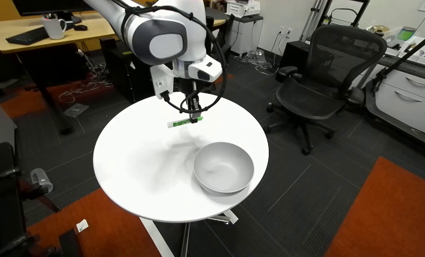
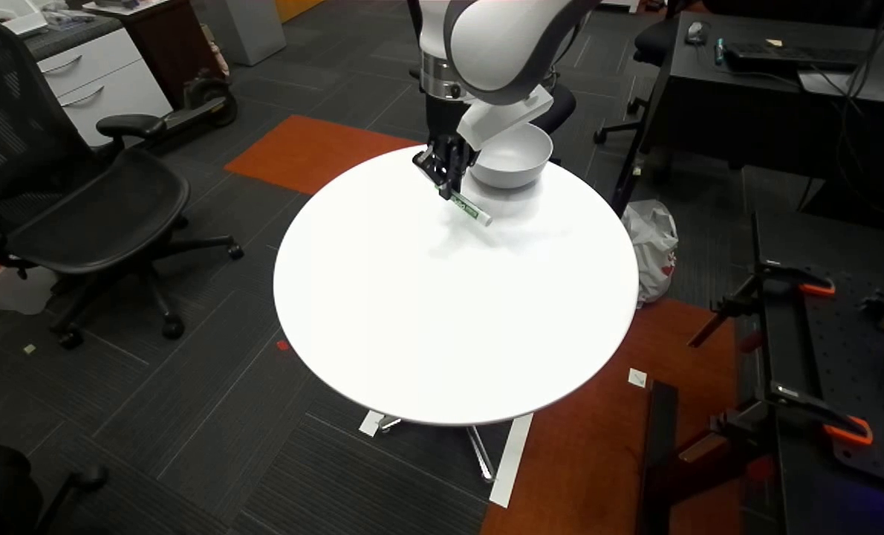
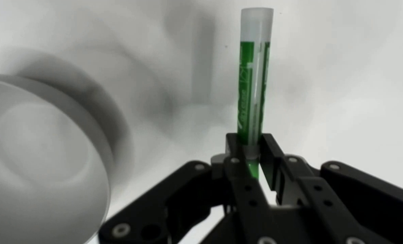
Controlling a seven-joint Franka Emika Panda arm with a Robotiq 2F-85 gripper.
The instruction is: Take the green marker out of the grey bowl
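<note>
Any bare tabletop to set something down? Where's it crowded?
Biggest bare patch: white table between the green marker and the near edge, in an exterior view. Also: right of the marker, wrist view. Crowded: around the grey bowl, with the gripper holding the marker above the table beside it.

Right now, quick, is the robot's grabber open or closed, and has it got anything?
Gripper: closed, holding the green dry-erase marker above the round white table, outside the grey bowl.
</note>
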